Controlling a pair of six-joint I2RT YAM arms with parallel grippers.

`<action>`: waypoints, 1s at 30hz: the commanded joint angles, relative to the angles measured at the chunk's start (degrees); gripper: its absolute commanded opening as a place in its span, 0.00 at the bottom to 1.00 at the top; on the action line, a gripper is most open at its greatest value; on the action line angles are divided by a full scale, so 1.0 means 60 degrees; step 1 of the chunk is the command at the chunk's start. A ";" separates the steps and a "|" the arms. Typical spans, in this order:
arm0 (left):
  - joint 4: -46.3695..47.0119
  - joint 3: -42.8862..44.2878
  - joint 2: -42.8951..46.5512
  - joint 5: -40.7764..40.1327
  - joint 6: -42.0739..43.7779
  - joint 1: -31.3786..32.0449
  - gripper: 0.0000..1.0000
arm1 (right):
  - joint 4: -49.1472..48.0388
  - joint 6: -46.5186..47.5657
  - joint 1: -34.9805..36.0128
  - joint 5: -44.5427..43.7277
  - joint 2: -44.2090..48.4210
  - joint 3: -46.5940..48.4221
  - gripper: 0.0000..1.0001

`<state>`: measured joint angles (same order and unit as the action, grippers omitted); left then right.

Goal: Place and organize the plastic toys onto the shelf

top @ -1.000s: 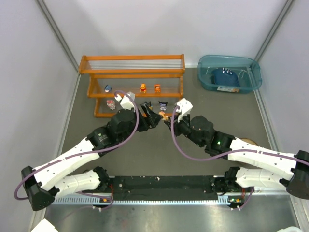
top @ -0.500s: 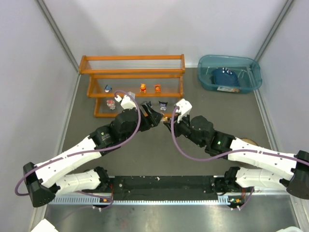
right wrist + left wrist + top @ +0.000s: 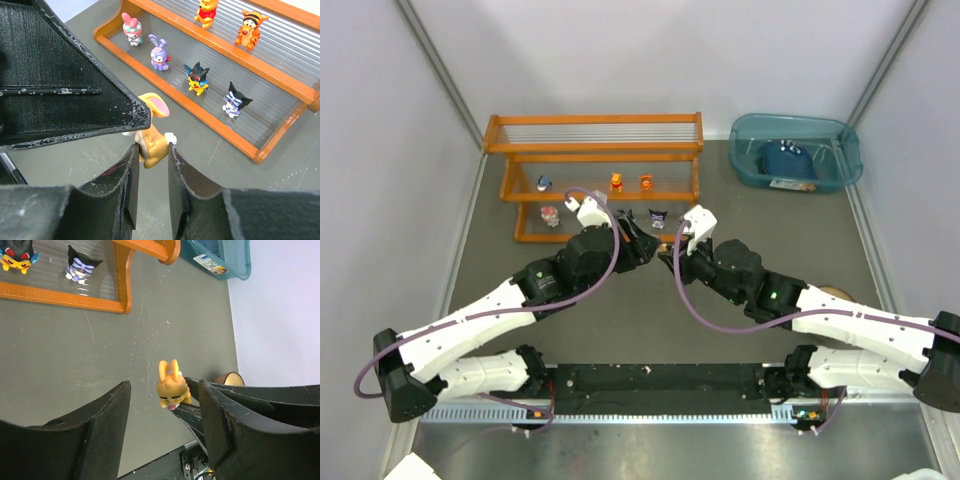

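- The right gripper point(image 3: 152, 150) is clamped on an orange bunny toy point(image 3: 151, 137), low in the centre of the right wrist view. Its two fingers press the toy's sides, and the ears point up-frame.
- The left gripper point(image 3: 165, 385) has its fingers spread wide. In the left wrist view the bunny sits in the gap between them, touching neither, nearer the finger on the right of the frame.
- From above, both grippers meet at mid-frame over the grey table point(image 3: 620, 330), just in front of the shelf point(image 3: 595, 150).
- The shelf's lowest tier holds a pink-and-white toy point(image 3: 131, 29), a purple toy point(image 3: 159, 54), a black-and-yellow toy point(image 3: 196, 77) and a black-and-white toy point(image 3: 234, 102), in a row.
- The middle tier holds a yellow bear point(image 3: 206, 11) and a striped orange tiger point(image 3: 247, 29).
- A teal bin point(image 3: 840, 165) sits at the upper right of the overhead view, with a dark blue item point(image 3: 785, 158) in it.
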<state>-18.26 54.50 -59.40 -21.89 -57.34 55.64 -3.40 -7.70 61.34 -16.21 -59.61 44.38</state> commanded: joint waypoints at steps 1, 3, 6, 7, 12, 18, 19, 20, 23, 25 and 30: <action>0.0202 0.0467 -0.0076 -0.0117 -0.0082 0.0058 0.61 | -0.0254 -0.0034 0.0089 0.0064 0.0283 0.0396 0.00; 0.0202 0.0511 -0.0105 -0.0102 -0.0038 0.0073 0.59 | -0.0239 -0.0005 0.0089 0.0094 0.0282 0.0396 0.00; 0.0216 0.0555 -0.0164 -0.0116 0.0006 0.0073 0.57 | -0.0239 0.0010 0.0103 0.0167 0.0283 0.0396 0.00; 0.0216 0.0570 -0.0179 -0.0131 0.0006 0.0073 0.56 | -0.0239 0.0010 0.0089 0.0167 0.0282 0.0382 0.00; 0.0392 0.0585 -0.0281 0.0015 0.0035 0.0073 0.52 | -0.0239 0.0024 0.0089 0.0152 0.0253 0.0367 0.00; 0.0422 0.0629 -0.0325 0.0074 0.0167 0.0087 0.50 | -0.0239 0.0024 0.0103 0.0152 0.0297 0.0352 0.00; 0.0451 0.0629 -0.0325 0.0089 0.0167 0.0088 0.50 | -0.0254 0.0010 0.0089 0.0152 0.0297 0.0367 0.00; 0.0465 0.0629 -0.0325 0.0089 0.0167 0.0073 0.49 | -0.0268 0.0024 0.0089 0.0181 0.0297 0.0352 0.00; 0.0480 0.0629 -0.0340 0.0118 0.0167 0.0073 0.48 | -0.0254 0.0024 0.0103 0.0182 0.0282 0.0352 0.00; 0.0509 0.0629 -0.0355 0.0162 0.0167 0.0087 0.46 | -0.0239 0.0024 0.0089 0.0152 0.0268 0.0352 0.00; 0.0656 0.0629 -0.0427 0.0308 0.0182 0.0087 0.42 | -0.0254 0.0024 0.0089 0.0094 0.0312 0.0294 0.00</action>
<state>-18.00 56.05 -61.43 -20.97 -56.88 55.90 -3.40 -7.64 61.34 -15.73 -59.61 44.38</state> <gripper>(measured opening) 0.426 0.246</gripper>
